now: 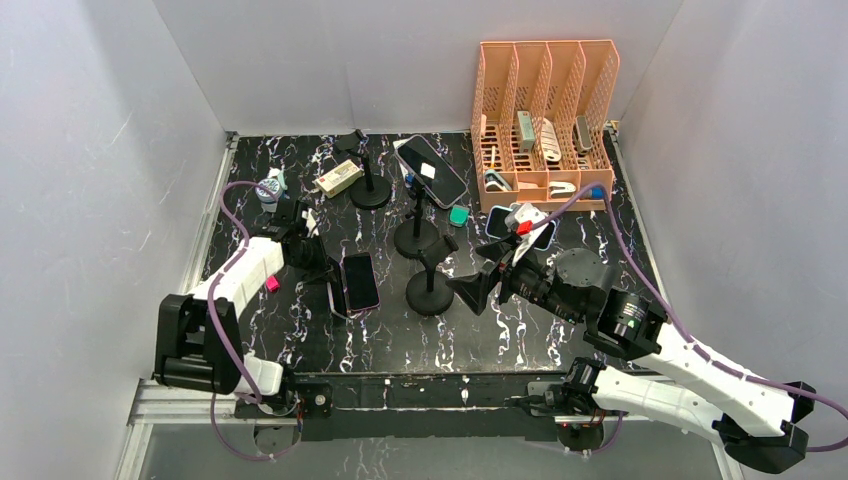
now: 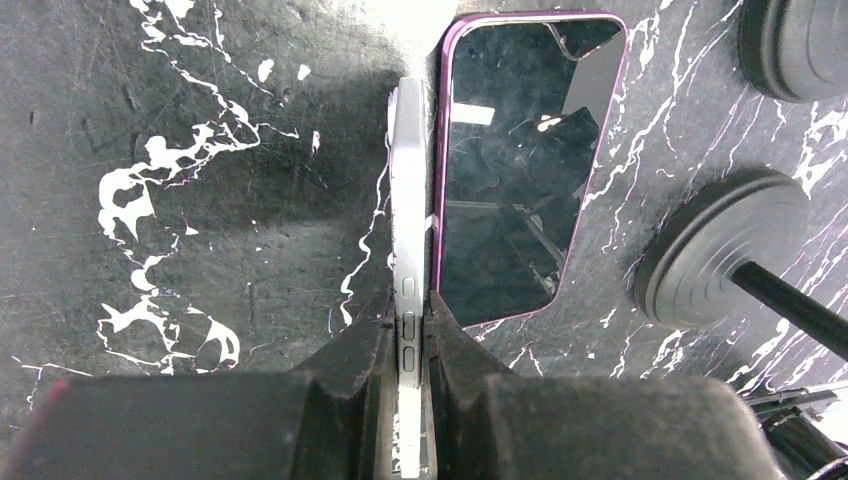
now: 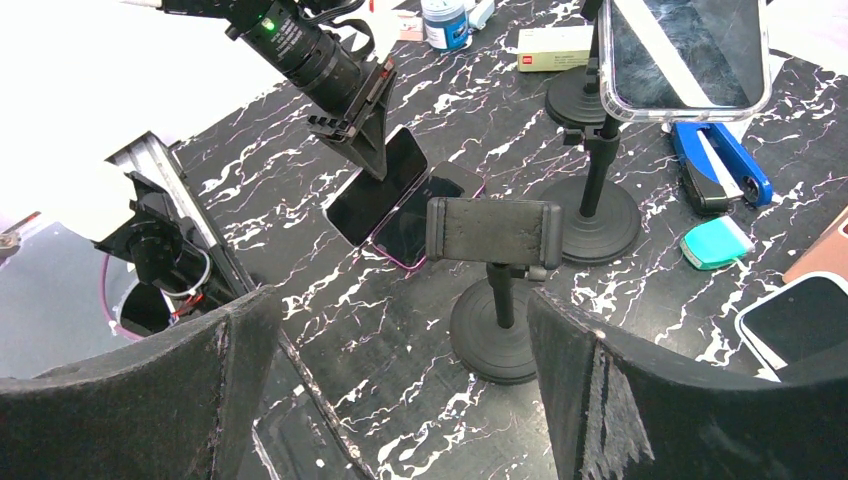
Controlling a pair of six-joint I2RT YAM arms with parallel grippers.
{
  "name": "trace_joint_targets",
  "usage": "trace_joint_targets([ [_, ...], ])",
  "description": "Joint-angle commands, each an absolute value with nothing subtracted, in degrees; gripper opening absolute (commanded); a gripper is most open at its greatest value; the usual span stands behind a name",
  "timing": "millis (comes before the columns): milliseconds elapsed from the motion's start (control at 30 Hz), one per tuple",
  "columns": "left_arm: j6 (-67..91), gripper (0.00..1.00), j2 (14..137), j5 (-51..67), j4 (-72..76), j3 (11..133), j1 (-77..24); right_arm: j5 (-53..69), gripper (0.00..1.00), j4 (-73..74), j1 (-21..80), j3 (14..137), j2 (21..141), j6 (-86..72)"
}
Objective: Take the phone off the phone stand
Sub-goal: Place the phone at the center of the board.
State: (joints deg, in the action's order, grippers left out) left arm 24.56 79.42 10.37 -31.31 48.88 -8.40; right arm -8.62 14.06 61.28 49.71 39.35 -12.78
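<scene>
Left gripper (image 2: 410, 325) is pinching a silver-edged phone (image 2: 408, 200), holding it on edge beside a purple phone (image 2: 515, 150) lying flat on the bench (image 2: 200, 260). Right gripper (image 3: 400, 300) is hanging wide open, empty, facing a phone stand (image 3: 493, 232).

An orange file rack (image 1: 548, 75) stands at the far edge, a blue stapler (image 3: 718, 165) near a small teal block (image 3: 716, 244).

The purple-rimmed phone (image 2: 510, 170) shows glossy glass, the phone stand (image 3: 495, 235) matt black plastic, the table (image 2: 200, 250) dull marbling.
</scene>
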Motion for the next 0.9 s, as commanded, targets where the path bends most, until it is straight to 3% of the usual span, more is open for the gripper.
trace_joint_targets([
  [0, 24.2, 0.0, 81.1, 10.7, -30.8, 50.2, -7.4, -8.2, 0.99, 13.5, 61.6, 49.6, 38.7, -13.0],
  [633, 23.2, 0.0, 85.9, 9.2, -28.3, 50.9, -5.7, -9.1, 0.99, 14.4, 61.6, 49.4, 38.5, -12.6],
  [867, 22.9, 0.12, 86.0, 8.1, -28.1, 49.9, -5.6, -9.1, 0.99, 14.5, 61.6, 49.3, 38.6, -12.7],
])
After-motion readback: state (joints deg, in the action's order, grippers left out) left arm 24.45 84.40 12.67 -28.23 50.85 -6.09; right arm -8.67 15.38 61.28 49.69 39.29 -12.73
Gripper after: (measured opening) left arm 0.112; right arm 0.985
